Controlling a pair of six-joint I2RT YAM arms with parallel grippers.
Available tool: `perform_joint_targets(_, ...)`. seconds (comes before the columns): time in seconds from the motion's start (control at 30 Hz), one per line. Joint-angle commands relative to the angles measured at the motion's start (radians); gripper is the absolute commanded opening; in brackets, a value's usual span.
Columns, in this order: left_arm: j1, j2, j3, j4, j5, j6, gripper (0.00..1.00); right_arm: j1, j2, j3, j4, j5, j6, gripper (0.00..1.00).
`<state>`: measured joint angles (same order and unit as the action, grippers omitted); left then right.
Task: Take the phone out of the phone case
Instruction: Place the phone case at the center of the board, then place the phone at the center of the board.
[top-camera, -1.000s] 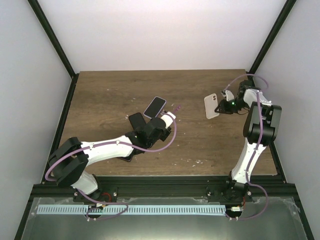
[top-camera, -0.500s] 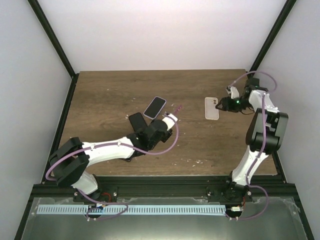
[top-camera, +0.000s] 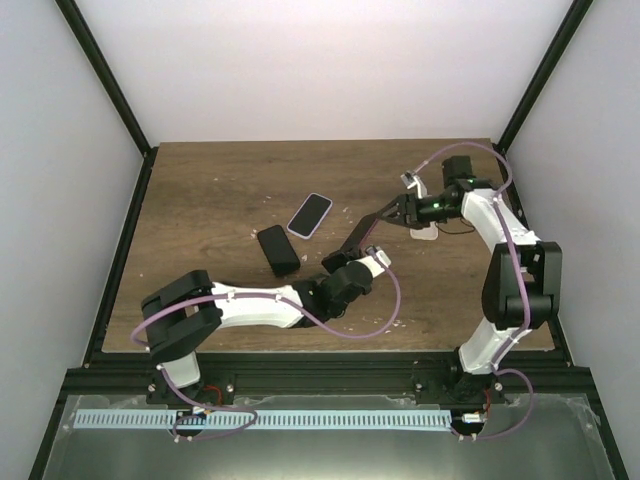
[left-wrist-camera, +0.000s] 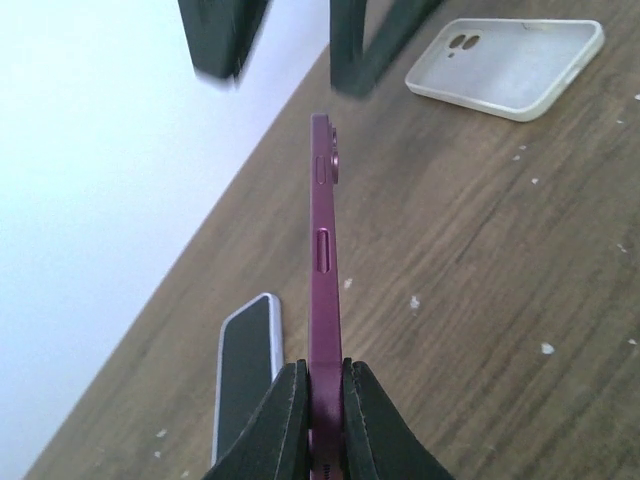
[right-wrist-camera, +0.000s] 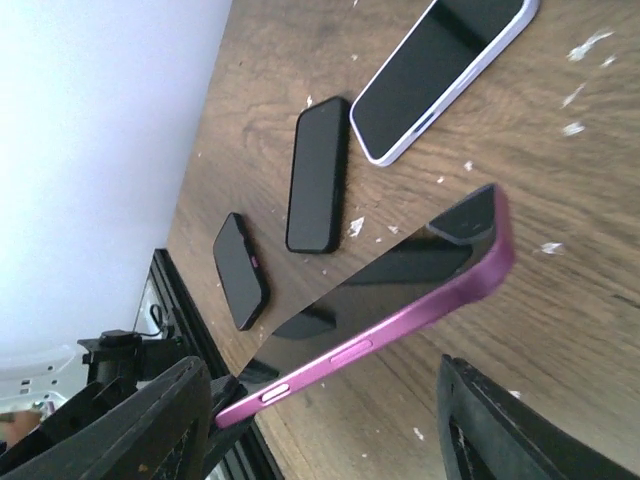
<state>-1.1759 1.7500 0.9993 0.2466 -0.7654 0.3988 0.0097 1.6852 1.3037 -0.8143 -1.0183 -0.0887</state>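
The magenta phone (left-wrist-camera: 324, 300) is pinched at its near end by the closed left gripper (left-wrist-camera: 323, 385) and raised off the table (left-wrist-camera: 500, 250). The white case (left-wrist-camera: 505, 65) lies empty on the far right, so the phone looks already freed. The right gripper (top-camera: 408, 210) is spread wide and touches nothing, with a finger on either side of the phone's far end. If a handover is meant, centre that end in the gap and close on the flat faces, avoiding the side buttons (left-wrist-camera: 322, 250). The left should let go only once the right grips firmly.
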Motion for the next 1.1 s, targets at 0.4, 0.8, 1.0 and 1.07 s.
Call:
perform_joint_targets(0.4, -0.087, 0.136, 0.126, 0.222, -0.219, 0.285, 0.00, 0.089, 0.065, 0.002, 0.094, -0.112, 0.198, 0.55)
perform_joint_targets(0.8, -0.113, 0.162, 0.116, 0.307, -0.235, 0.356, 0.20, 0.087, 0.058, 0.000, 0.127, -0.132, 0.198, 0.15)
perform_joint_targets(1.0, -0.110, 0.132, 0.059, 0.276, -0.229, 0.271, 0.61, 0.077, 0.019, -0.001, 0.173, -0.087, 0.202, 0.05)
perform_joint_targets(1.07, -0.111, 0.108, 0.039, 0.228, -0.212, 0.208, 0.68, 0.072, -0.003, -0.003, 0.206, -0.068, 0.210, 0.02)
